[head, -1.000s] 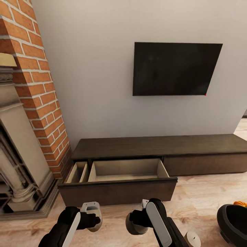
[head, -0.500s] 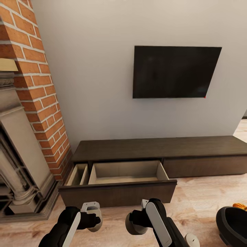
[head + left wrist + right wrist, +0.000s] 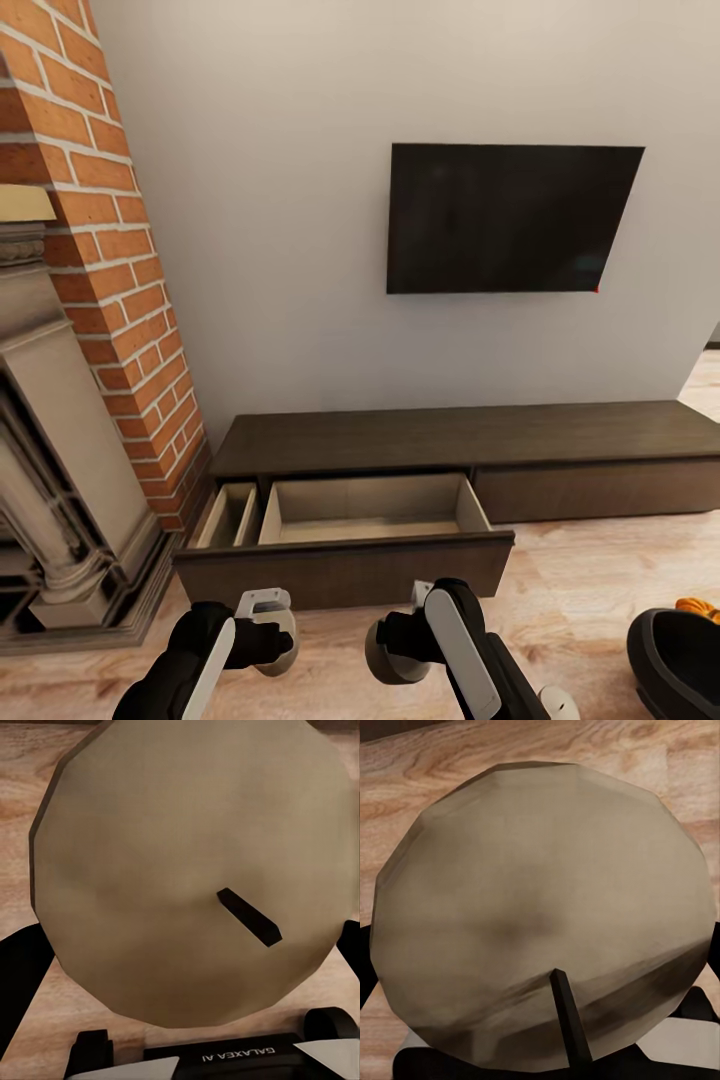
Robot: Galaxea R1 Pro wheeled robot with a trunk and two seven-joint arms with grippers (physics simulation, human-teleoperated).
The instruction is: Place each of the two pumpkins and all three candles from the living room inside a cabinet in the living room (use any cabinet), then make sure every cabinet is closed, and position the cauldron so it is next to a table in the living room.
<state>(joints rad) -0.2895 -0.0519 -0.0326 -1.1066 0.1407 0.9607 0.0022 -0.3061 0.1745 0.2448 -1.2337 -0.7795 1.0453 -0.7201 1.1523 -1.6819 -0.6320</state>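
The long dark-brown cabinet [image 3: 460,436] stands against the wall with its wide drawer [image 3: 345,568] and a narrow one [image 3: 228,515] pulled out, both showing bare pale wood. My left gripper [image 3: 266,626] is shut on a beige candle [image 3: 187,870] with a dark wick; its dark fingers [image 3: 16,982] flank it. The right gripper [image 3: 396,652] is shut on another beige candle [image 3: 540,915]. Both hang low in front of the open drawer. A third candle [image 3: 558,702] stands on the floor at the lower right. The black cauldron [image 3: 675,655] sits at the right edge, a pumpkin [image 3: 700,606] just behind it.
A brick chimney [image 3: 110,260] and a stone fireplace surround [image 3: 50,480] close off the left side, reaching the cabinet's end. A black TV [image 3: 510,218] hangs on the wall above the cabinet. Wooden floor [image 3: 600,570] lies between me and the cabinet.
The whole picture has slid down a little, so the camera has moved. Both arms keep the same pose and grip, and the drawers stand as before.
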